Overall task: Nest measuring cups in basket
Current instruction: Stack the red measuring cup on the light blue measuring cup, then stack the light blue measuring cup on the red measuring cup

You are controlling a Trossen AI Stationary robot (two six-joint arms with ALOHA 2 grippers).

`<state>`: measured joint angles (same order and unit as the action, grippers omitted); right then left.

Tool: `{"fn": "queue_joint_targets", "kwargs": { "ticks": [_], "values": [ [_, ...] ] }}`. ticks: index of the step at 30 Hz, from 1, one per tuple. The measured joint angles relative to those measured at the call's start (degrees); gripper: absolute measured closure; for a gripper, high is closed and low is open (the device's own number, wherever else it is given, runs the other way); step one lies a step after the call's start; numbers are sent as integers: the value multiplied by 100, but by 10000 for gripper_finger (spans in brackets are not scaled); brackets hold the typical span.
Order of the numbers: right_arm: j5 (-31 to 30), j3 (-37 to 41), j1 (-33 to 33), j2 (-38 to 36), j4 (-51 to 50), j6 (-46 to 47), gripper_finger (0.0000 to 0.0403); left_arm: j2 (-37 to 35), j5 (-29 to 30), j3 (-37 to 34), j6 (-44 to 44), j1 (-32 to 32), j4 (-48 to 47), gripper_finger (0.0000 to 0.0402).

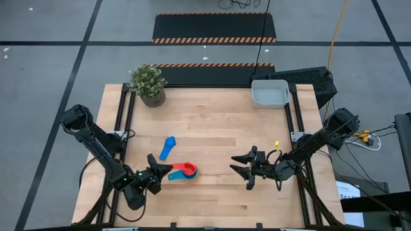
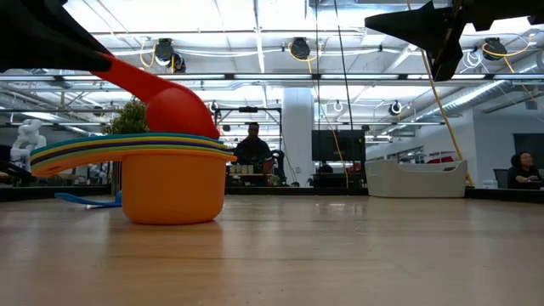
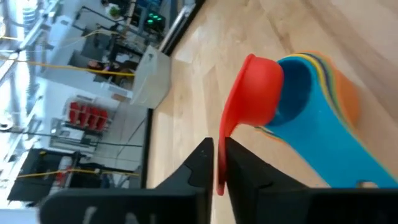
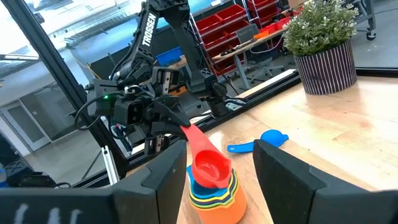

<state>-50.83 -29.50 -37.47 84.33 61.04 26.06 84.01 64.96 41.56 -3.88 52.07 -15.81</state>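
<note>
The left gripper (image 3: 219, 163) pinches the red cup (image 1: 188, 167) by its handle, jaws nearly closed, atop the nested stack (image 1: 186, 174) far from the basket (image 1: 270, 94). A blue cup (image 1: 168, 147) lies near the stack; the right gripper (image 1: 247, 165), well clear of the basket, holds nothing, jaws apart.

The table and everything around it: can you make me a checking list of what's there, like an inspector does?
Surface: wooden table, bare wood between the things.
Job's things: stack of nested measuring cups near the table's front, orange one at the bottom, red cup sitting on top. One blue cup lies alone beside the stack. Grey basket at the far right corner, no cups seen in it.
Clutter: potted plant at the far left corner.
Grippers: left tool pinches the red cup's handle. Right tool is open, holding nothing, right of the stack.
Cables: yellow cable on the floor beyond the table.
Surroundings: workshop room, a person behind the table.
</note>
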Motion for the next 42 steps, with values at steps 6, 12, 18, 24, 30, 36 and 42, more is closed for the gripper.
{"fn": "queue_joint_targets", "kwargs": {
  "ticks": [6, 12, 18, 24, 30, 36, 42],
  "values": [
    [4, 0, 0, 0, 1, 0, 222, 0, -483, 0, 107, -121, -4, 319],
    [7, 1, 0, 0, 2, 2, 222, 0, -846, 0, 265, -159, -4, 275],
    [8, 1, 0, 0, 0, 0, 222, 0, -1041, 0, 508, -136, -24, 216],
    [11, -1, 0, 0, 0, -17, 222, 0, -1888, 0, 1075, -282, -57, 191],
    [11, 0, 0, 0, 0, -17, 222, 0, -2379, 0, 1377, -399, -90, 208],
    [15, -1, 31, 0, 2, -175, 222, -113, -2459, 0, 2078, -415, -77, 223],
    [16, -2, 91, -2, -517, -1403, 222, -790, -2463, 0, 3121, -680, -119, 225]
  ]
}}
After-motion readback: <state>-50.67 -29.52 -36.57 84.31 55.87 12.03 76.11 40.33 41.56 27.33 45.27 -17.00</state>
